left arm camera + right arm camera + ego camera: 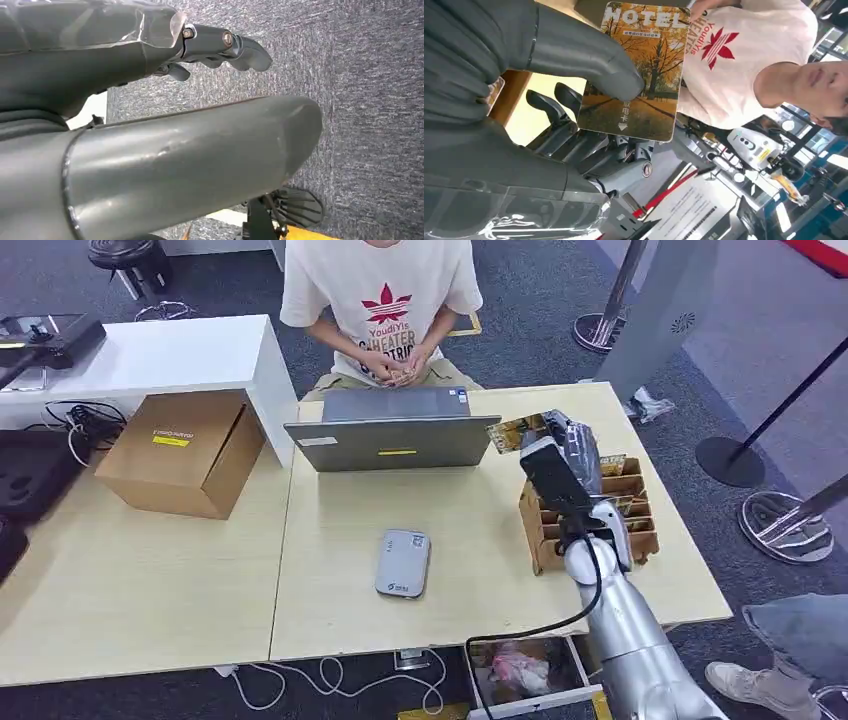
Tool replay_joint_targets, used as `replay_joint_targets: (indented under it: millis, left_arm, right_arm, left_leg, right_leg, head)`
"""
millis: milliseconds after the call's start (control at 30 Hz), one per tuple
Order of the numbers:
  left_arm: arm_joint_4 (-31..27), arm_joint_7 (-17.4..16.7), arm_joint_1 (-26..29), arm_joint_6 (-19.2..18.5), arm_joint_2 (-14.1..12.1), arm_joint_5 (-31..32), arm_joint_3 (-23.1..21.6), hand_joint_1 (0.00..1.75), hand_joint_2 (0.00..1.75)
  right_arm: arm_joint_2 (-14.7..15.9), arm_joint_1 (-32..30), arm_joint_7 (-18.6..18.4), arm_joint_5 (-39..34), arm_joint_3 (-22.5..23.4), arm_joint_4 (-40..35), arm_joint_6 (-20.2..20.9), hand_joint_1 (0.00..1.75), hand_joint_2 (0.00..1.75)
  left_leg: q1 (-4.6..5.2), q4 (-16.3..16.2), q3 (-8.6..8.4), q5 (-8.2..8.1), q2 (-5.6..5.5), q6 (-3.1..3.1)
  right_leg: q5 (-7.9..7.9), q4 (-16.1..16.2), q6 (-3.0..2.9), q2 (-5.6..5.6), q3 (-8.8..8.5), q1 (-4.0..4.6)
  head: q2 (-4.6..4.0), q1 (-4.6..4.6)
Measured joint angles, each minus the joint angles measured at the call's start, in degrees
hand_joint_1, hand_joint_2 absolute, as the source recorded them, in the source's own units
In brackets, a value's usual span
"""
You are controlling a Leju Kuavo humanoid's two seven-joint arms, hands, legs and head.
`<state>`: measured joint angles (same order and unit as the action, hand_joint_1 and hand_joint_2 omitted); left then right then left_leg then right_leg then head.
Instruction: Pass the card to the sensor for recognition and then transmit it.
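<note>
One card (636, 75) is pinched under the thumb of the right hand (562, 452), held up over the card rack (620, 515) beside the laptop (393, 430). Bare desk (470, 540) is left around the sensor (403, 563). Left hand (220, 47) hangs open over carpet, nothing held.

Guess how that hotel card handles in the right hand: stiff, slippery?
The hotel card looks flat and unbent under the right hand's thumb, so probably stiff. Its glossy printed face suggests it could slip. It looks thin, so likely light.

Wooden table (150, 590): laptop (392, 430), sensor (403, 563), box (185, 452).
</note>
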<state>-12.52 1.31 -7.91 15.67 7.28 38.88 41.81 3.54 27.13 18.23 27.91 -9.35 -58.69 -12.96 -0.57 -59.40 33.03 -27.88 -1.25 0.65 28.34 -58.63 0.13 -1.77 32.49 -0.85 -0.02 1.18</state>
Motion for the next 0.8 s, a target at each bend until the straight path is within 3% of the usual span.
replay_joint_targets:
  millis: [367, 800]
  left_arm:
    - [0.0, 0.0, -0.08, 0.0, -0.02, -0.5, 0.0, 0.0, 0.0]
    - [0.0, -0.17, -0.06, -0.07, 0.09, 0.07, 0.0, 0.0, 0.0]
  right_arm:
    - [-1.68, -0.12, 0.9, -4.55, 0.18, 4.99, 4.4, 1.75, 1.75]
    - [-2.95, 2.96, 1.22, -6.95, 1.16, 11.59, 6.78, 1.75, 1.75]
  left_leg:
    - [0.0, 0.0, 0.03, 0.0, 0.0, 0.0]
    - [0.0, 0.0, 0.04, 0.0, 0.0, 0.0]
  right_leg:
    - [0.0, -0.01, 0.0, 0.0, 0.0, 0.0]
    - [0.0, -0.01, 0.0, 0.0, 0.01, 0.0]
  head:
    - [0.0, 0.0]
    - [0.0, 0.0]
